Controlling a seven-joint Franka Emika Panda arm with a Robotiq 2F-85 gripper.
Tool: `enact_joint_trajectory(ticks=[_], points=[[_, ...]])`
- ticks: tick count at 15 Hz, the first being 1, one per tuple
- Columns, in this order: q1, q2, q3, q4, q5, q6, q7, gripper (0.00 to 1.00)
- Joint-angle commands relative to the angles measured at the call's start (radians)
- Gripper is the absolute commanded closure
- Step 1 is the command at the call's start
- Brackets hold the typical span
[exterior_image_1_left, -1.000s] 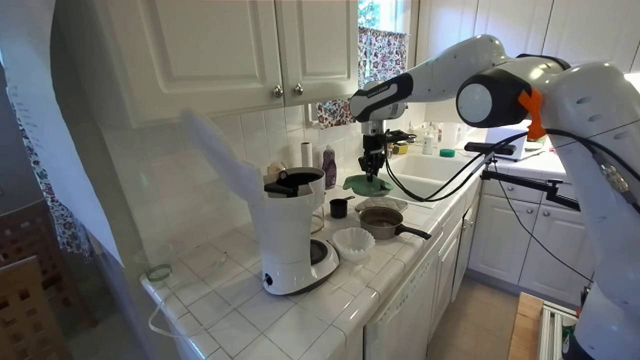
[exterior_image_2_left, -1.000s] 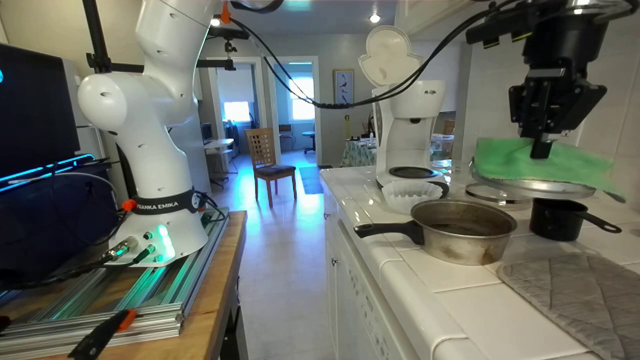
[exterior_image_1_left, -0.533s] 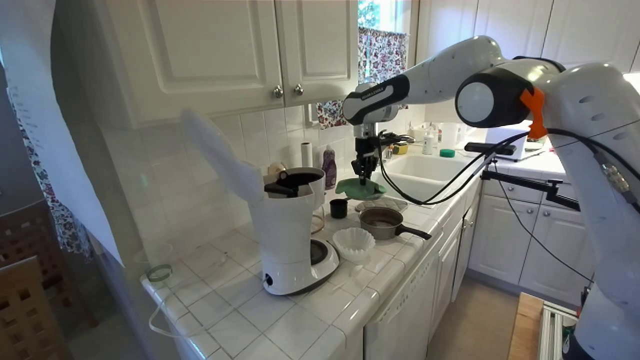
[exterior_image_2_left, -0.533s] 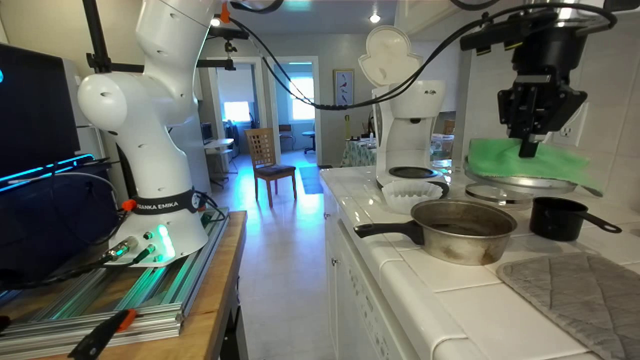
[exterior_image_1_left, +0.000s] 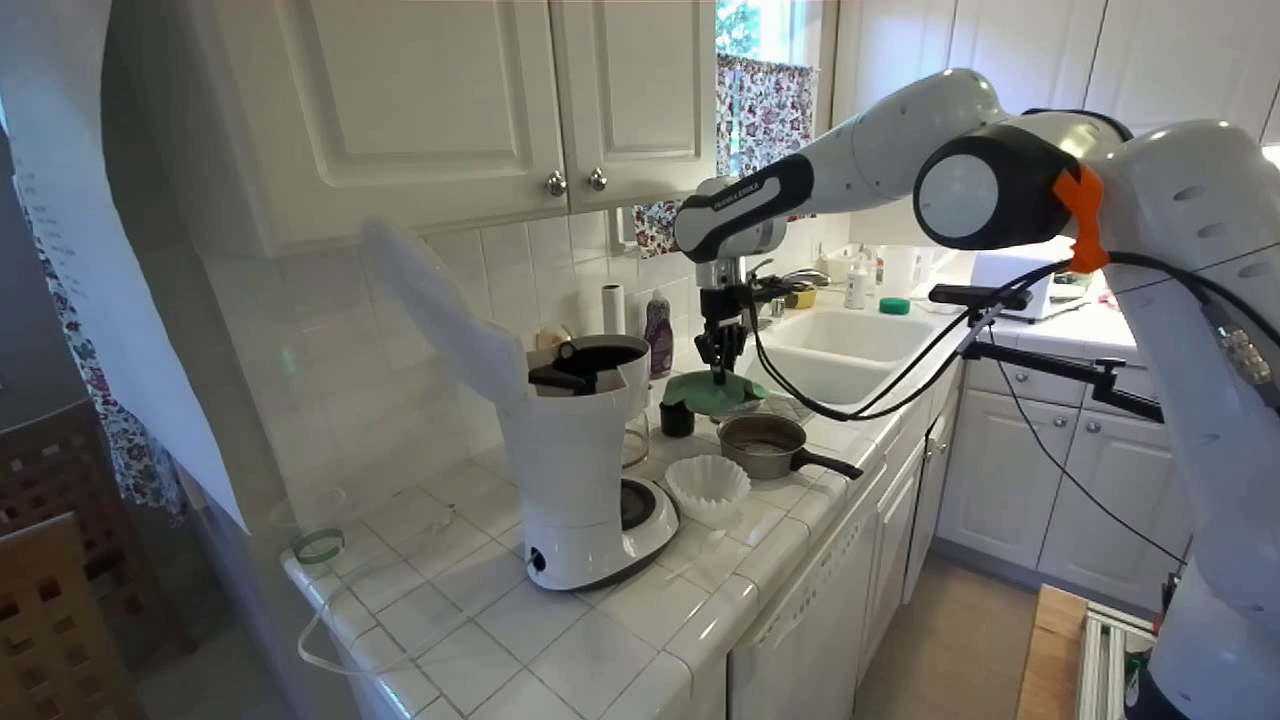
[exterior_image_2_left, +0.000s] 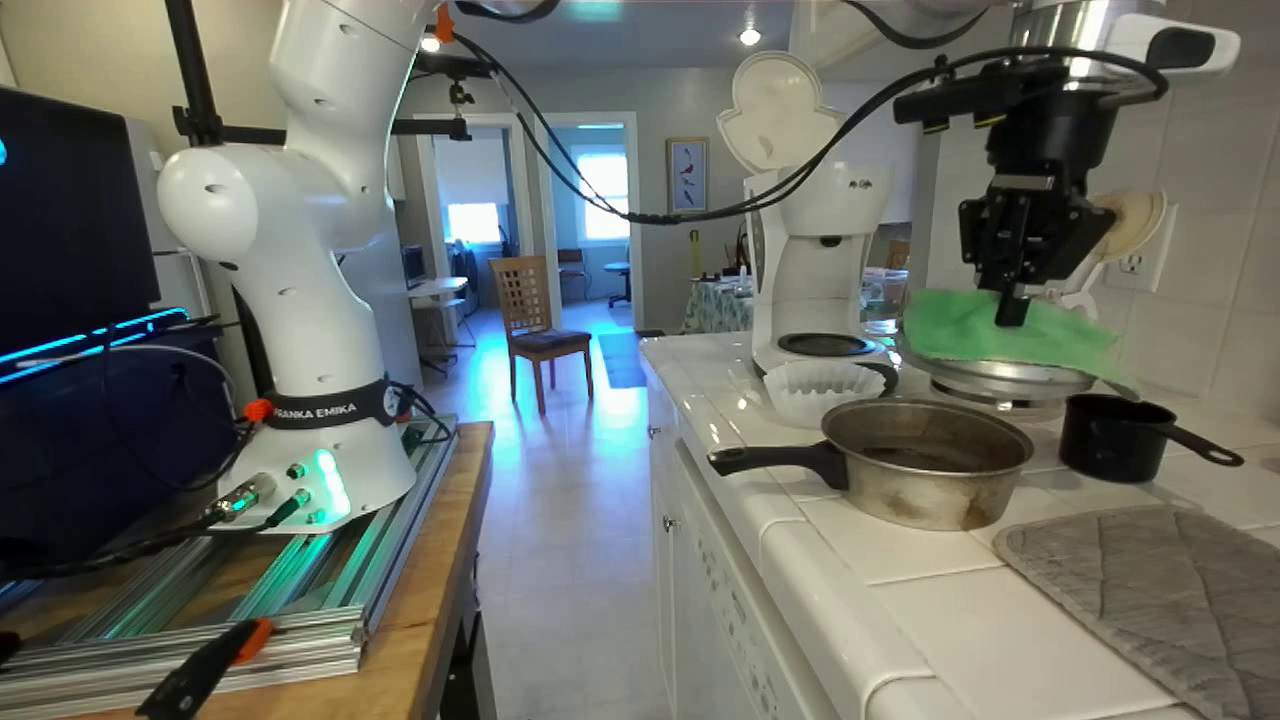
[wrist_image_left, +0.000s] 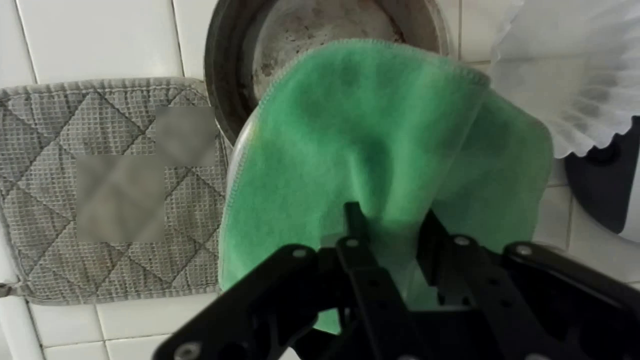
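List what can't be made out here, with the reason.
Top of the shiny round metal lid: mostly hidden in all views by the green fabric cloth.
Whether the black two-fingered claw grips anything besides that cloth: folds hide it, wrist view.
Lettering on the white plastic coffee maker: too small in an exterior view.
Part of the grey quilted fabric pot holder: blurred, wrist view.

From here I see a white tiled counter (exterior_image_2_left: 955, 600) carrying a coffee maker (exterior_image_1_left: 575, 490), paper filter (exterior_image_1_left: 708, 487), saucepan (exterior_image_2_left: 935, 490), black cup (exterior_image_2_left: 1112, 442) and gray pot holder (exterior_image_2_left: 1160, 590).
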Motion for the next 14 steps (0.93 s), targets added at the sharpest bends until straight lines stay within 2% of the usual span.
enact_joint_trajectory(ticks=[1,10,14], points=[[0.015,-0.084,0.008,-0.14,-0.042,0.083,0.018,0.93],[0.039,-0.207,0.003,-0.407,-0.093,0.321,0.028,0.93],[0.038,-0.225,0.0,-0.466,-0.092,0.373,0.029,0.93]])
